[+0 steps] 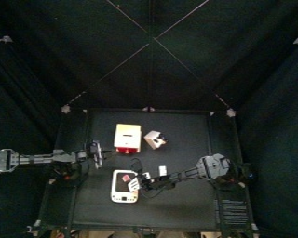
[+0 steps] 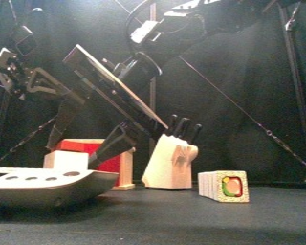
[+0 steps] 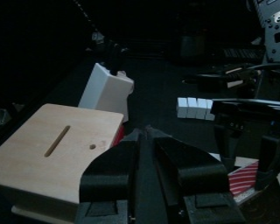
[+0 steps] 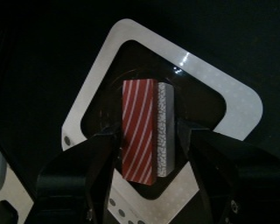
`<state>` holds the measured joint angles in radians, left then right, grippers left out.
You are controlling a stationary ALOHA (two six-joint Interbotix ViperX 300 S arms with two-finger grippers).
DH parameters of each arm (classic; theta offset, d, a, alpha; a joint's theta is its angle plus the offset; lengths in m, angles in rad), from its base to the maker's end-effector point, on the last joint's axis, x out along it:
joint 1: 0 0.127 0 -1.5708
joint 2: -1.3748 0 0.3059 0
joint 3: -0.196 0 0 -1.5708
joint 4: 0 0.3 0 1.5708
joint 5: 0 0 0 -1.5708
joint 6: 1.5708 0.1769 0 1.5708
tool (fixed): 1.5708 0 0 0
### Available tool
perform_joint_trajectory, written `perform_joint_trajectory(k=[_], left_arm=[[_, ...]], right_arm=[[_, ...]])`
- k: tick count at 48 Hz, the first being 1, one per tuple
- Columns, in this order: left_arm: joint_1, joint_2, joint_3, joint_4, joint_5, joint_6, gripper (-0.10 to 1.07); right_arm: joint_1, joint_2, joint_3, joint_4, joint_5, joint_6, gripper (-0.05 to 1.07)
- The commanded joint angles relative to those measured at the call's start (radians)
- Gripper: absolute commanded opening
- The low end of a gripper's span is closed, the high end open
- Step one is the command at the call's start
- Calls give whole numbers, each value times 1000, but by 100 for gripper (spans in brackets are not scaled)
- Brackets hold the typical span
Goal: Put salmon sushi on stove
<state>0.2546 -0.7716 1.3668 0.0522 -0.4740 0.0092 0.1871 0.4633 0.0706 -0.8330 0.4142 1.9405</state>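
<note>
Sitting between the right gripper's wide-spread jaws, the salmon sushi is lying on the stove, its long axis running straight away from the wrist, striped red side beside the white rice side. Neither jaw is clearly pressing it. The right arm is reaching in low over the white slab. The left gripper, jaws together, is hanging near the wooden block.

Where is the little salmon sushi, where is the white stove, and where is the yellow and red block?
salmon sushi [image 4: 145,129], right wrist view, on its striped red top.
stove [image 1: 120,191], top view, on the slab's white top.
yellow and red block [image 1: 126,138], top view, on its yellow top.
</note>
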Motion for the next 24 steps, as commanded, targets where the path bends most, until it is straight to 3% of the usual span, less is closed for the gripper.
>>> perform_joint_trajectory(k=[1,13,24], left_arm=[[2,3,-11,0,-5,2,59],[2,3,-11,0,-5,2,59],[2,2,-11,0,-5,2,59]], right_arm=[[0,-51,-25,-8,2,-3,88],[0,-63,-28,-2,9,-3,88],[2,-83,-60,5,144,-23,88]])
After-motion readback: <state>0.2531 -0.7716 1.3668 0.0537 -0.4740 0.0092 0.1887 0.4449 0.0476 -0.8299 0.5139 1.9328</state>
